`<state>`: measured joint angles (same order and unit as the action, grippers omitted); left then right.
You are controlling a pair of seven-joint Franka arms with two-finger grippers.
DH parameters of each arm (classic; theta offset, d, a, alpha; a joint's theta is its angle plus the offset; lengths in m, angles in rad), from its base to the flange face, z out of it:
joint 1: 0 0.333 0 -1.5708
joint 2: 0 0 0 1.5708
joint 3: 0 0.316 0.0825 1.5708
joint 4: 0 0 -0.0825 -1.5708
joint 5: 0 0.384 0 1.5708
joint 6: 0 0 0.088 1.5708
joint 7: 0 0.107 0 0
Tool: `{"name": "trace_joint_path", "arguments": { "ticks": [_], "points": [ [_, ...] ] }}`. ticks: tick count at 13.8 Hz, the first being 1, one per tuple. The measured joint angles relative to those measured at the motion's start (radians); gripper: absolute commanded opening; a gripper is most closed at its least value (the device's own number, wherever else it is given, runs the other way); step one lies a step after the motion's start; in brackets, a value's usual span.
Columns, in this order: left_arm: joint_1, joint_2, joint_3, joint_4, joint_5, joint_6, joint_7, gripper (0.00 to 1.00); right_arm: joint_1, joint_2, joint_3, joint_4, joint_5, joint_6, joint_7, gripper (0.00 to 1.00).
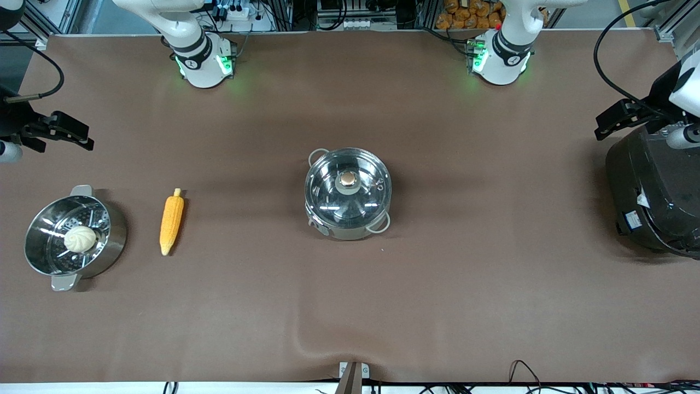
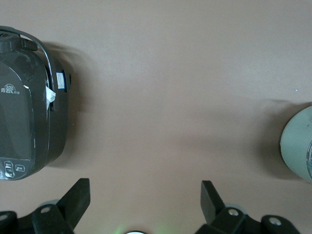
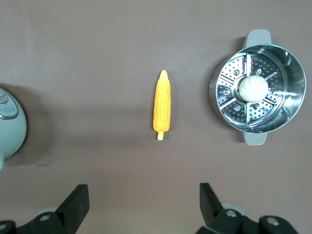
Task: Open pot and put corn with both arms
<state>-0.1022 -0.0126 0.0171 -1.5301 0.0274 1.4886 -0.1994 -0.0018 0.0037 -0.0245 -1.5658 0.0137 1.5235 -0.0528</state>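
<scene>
The steel pot (image 1: 350,232) stands mid-table with its glass lid (image 1: 327,192) on and the knob (image 1: 348,179) on top. The yellow corn (image 1: 171,221) lies on the cloth toward the right arm's end, between the pot and a steamer pot; it also shows in the right wrist view as the corn (image 3: 163,106). My right gripper (image 1: 83,137) hangs open and empty, up over the table's edge at that end; the right gripper (image 3: 144,191) has only cloth between its fingers. My left gripper (image 1: 601,127) is open and empty beside the rice cooker; the left gripper (image 2: 145,187) sees the pot's edge (image 2: 297,144).
A steel steamer pot (image 1: 117,238) with a white bun (image 1: 80,239) on its perforated insert stands at the right arm's end. A big black rice cooker (image 1: 653,197) stands at the left arm's end. A cloth wrinkle (image 1: 306,339) runs near the front edge.
</scene>
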Motion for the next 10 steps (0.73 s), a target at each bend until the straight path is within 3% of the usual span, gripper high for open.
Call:
{"name": "trace_joint_path", "arguments": {
  "ticks": [10],
  "points": [
    [-0.002,0.004,0.001,0.012,0.001,0.0,0.0,1.0,0.0,0.004,0.0,-0.014,0.0,0.0,0.0,1.0]
  ]
}}
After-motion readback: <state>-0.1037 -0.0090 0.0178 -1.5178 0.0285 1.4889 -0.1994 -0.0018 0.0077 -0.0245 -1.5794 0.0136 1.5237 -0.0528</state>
